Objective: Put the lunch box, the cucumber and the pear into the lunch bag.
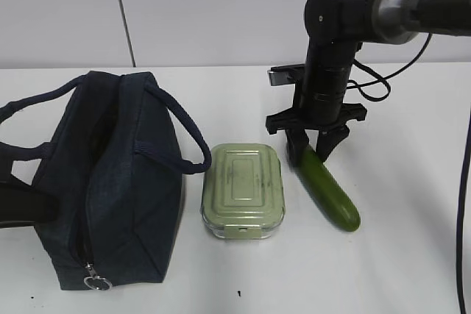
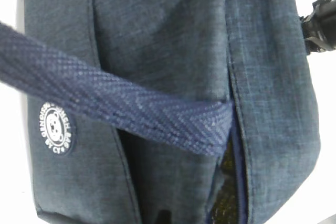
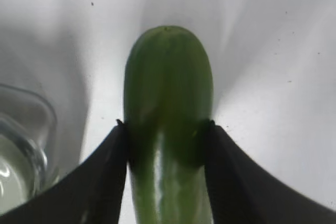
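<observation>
Right of the box: cucumber (image 1: 328, 195) lying on the table (image 1: 412, 145), slanted.
Right gripper (image 1: 316, 148): both fingers (image 3: 100, 182) astride the cucumber's far end, closing.
Box (image 1: 243, 189): lid closed, between cucumber and bag.
Bag (image 1: 103, 182): left of box, top gaping, 2 handles.
Left gripper: closed.

Your right gripper (image 1: 314, 154) astride the cucumber's (image 1: 329, 190) far end on the table (image 1: 412, 270), lunch box (image 1: 243, 191) between cucumber and the bag (image 1: 103, 182), its handles loose.
</observation>
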`<act>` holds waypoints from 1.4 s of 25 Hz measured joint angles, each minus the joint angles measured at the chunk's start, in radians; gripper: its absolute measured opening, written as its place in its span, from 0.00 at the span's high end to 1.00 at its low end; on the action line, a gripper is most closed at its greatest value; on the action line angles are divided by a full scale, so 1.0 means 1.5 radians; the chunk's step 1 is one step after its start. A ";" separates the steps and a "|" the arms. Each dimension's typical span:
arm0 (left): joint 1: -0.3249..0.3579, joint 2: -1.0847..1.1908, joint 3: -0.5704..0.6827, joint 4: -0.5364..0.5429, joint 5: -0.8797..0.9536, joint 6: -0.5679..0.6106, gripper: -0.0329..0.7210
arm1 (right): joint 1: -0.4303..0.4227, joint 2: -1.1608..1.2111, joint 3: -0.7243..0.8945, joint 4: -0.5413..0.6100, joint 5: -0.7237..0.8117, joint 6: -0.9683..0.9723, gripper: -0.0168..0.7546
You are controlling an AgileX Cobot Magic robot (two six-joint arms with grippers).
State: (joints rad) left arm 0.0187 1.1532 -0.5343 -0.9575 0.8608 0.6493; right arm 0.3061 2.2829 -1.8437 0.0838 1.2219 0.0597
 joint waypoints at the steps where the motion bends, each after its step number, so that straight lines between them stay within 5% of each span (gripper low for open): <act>1: 0.000 0.000 0.000 0.000 0.000 0.000 0.97 | 0.000 0.000 0.000 -0.002 0.000 0.000 0.53; 10: 0.000 0.000 0.000 0.003 0.001 0.000 0.97 | 0.000 -0.027 -0.001 -0.008 0.001 0.000 0.76; 16: 0.000 0.000 0.000 0.003 0.002 0.000 0.97 | 0.000 -0.065 0.001 -0.018 0.000 0.000 0.77; 19: 0.000 0.000 0.000 0.005 0.003 0.000 0.97 | 0.000 -0.062 0.001 -0.018 0.000 -0.004 0.69; 25: 0.000 0.000 0.000 0.006 0.008 0.000 0.97 | 0.000 -0.048 0.001 -0.018 0.000 -0.012 0.29; 35: 0.000 0.000 0.000 0.008 0.010 0.000 0.97 | 0.000 0.008 0.001 0.000 -0.001 -0.016 0.25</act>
State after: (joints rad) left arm 0.0187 1.1532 -0.5343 -0.9451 0.8753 0.6493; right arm 0.3061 2.2955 -1.8417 0.0842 1.2203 0.0353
